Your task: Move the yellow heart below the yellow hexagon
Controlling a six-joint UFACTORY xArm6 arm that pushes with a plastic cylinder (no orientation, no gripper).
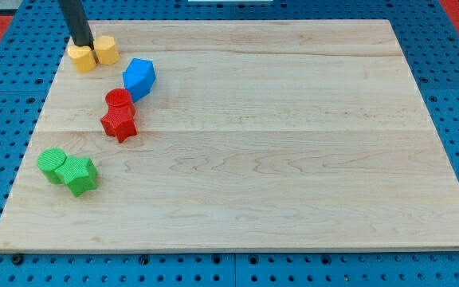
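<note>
The yellow heart (81, 58) lies near the board's top left corner. The yellow hexagon (107, 49) sits right beside it, on its right and slightly higher, touching or nearly so. My tip (83, 45) stands at the heart's upper edge, in the notch between the two yellow blocks, with the dark rod rising to the view's top.
A blue block (139, 77) lies below right of the hexagon. A red cylinder (119, 100) and a red star (119, 124) sit below it. A green cylinder (52, 164) and a green star (80, 174) lie at the left edge of the wooden board (293, 159).
</note>
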